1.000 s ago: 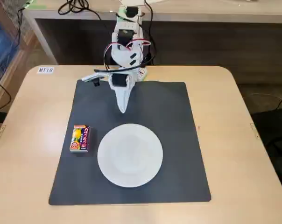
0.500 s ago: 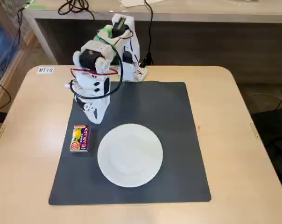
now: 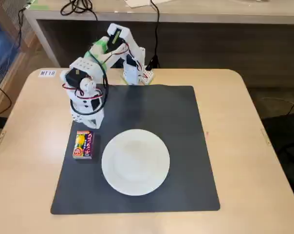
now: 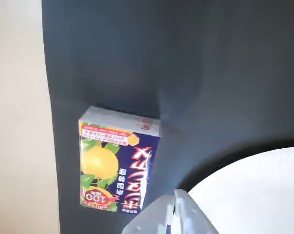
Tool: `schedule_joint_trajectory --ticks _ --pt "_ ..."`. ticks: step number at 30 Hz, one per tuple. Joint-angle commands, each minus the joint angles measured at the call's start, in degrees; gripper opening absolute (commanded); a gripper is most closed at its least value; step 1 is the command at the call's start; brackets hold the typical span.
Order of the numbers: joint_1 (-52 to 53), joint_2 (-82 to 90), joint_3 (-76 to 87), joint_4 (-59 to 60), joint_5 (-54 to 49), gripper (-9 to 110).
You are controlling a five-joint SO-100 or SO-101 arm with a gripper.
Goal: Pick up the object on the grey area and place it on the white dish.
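Note:
The small dark blue box (image 3: 83,145) with a yellow fruit picture lies flat on the left part of the dark grey mat (image 3: 186,122), just left of the white plate (image 3: 136,162). My gripper (image 3: 86,123) points down just behind the box, not touching it. In the wrist view the box (image 4: 115,163) is at lower left on the mat (image 4: 186,73), and the plate's rim (image 4: 254,190) is at lower right. My gripper (image 4: 174,210) enters from the bottom edge with its fingers together and nothing between them.
The mat lies on a beige tabletop (image 3: 244,126). The arm's base (image 3: 135,73) stands at the mat's back edge, with cables running behind it. A label (image 3: 47,73) is stuck at the table's back left corner.

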Motion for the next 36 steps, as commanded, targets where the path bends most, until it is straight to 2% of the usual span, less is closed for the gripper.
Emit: schedule_joint_trajectory --ticks 1,6,12,17,26,36 --pt "1.49 -2.02 -8.79 1.23 -1.05 0" --pt "3.16 -5.01 -14.15 1.23 -0.53 1" --pt "3.43 -5.80 -14.68 1.49 -1.14 23" --pt "2.55 -6.42 -14.68 2.20 0.09 33" --pt "0.00 -4.83 -12.48 2.55 2.99 41" --pt "-0.62 -4.04 -5.89 2.64 2.37 45"
